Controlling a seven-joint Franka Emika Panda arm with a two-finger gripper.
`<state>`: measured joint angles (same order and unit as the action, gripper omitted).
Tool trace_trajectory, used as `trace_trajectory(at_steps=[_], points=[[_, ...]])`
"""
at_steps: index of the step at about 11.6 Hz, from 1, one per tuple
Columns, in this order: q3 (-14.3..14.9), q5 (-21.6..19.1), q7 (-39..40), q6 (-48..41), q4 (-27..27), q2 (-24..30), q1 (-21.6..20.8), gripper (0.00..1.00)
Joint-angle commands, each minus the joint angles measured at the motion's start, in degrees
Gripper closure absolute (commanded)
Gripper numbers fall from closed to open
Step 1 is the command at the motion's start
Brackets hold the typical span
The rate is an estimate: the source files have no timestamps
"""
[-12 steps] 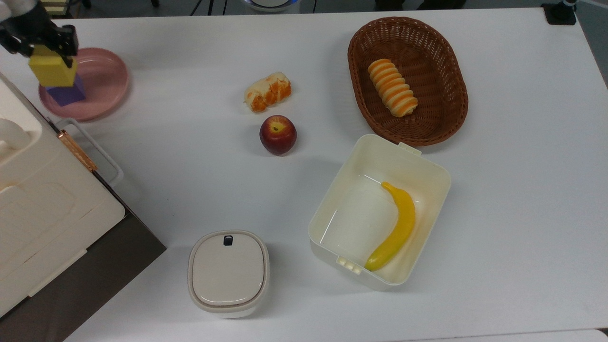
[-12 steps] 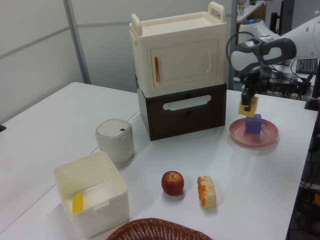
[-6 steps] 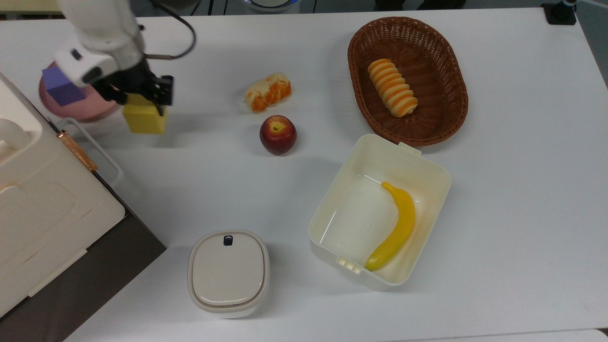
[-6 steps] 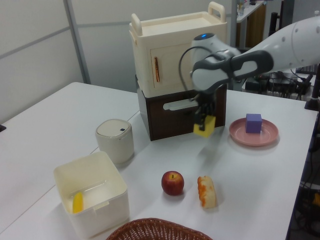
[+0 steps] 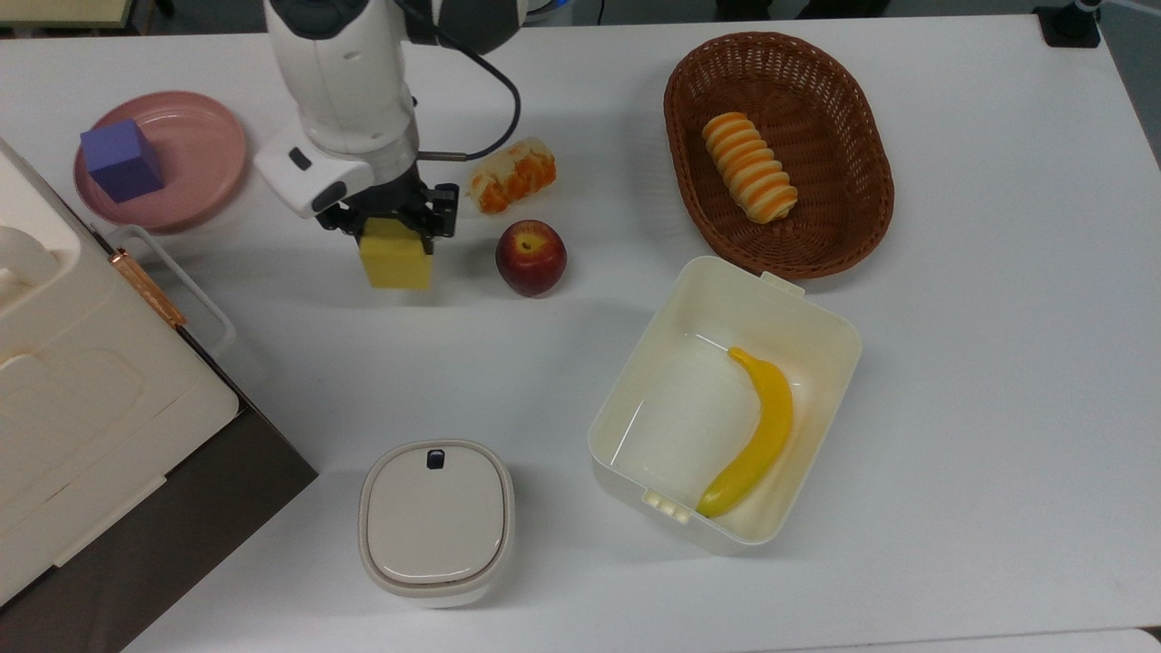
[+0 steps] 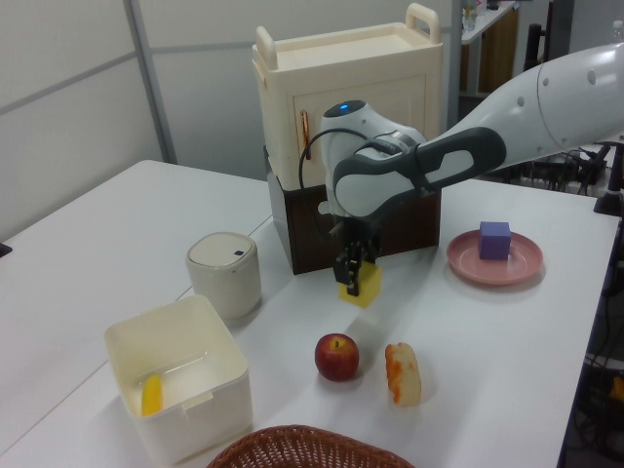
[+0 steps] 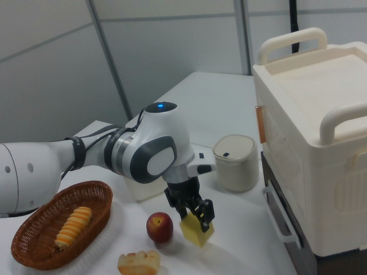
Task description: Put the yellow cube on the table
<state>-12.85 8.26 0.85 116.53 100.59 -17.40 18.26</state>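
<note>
In the top view, my gripper (image 5: 395, 220) clamps the yellow cube (image 5: 395, 258) between its 2 fingers, just to the top view's left of the apple (image 5: 531, 257), over the table (image 5: 980, 317). In the left view, I hold the cube (image 6: 363, 285) in front of the brown drawer unit (image 6: 356, 219). In the right view, the cube (image 7: 196, 230) hangs tilted beside the apple (image 7: 160, 227).

- The room is bright, with soft, even light from above.
- The white bench (image 5: 980, 381) looks pale and a bit washed out in the top view.
- Shadows are soft and grey. A faint one lies beside the apple (image 5: 531, 257), and one lies under the yellow cube (image 5: 395, 258).
- The top view is clear.
- The left view and right view look softer and a little grainy.
</note>
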Motion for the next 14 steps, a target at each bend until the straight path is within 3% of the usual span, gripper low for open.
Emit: trace_trajectory(at_steps=[1,3,7,9,11,12,14], points=[[0.7,0.6,-0.8,-1.0,0.2,1.1,-1.5,0.0],[0.7,0.7,-1.9,-2.0,-1.4,1.8,-4.7,0.0],[1.9,0.6,-5.8,-9.3,-3.7,8.8,-12.2,0.0],[6.1,-0.4,-5.9,-13.7,-3.7,12.6,-17.3,0.0],[13.0,-4.9,-5.9,-17.2,-3.6,15.9,-23.6,0.0],[14.3,-6.7,-5.9,-18.7,-3.6,17.1,-24.5,0.0],[14.3,-7.7,-5.9,-21.3,-3.6,18.6,-24.0,0.0]])
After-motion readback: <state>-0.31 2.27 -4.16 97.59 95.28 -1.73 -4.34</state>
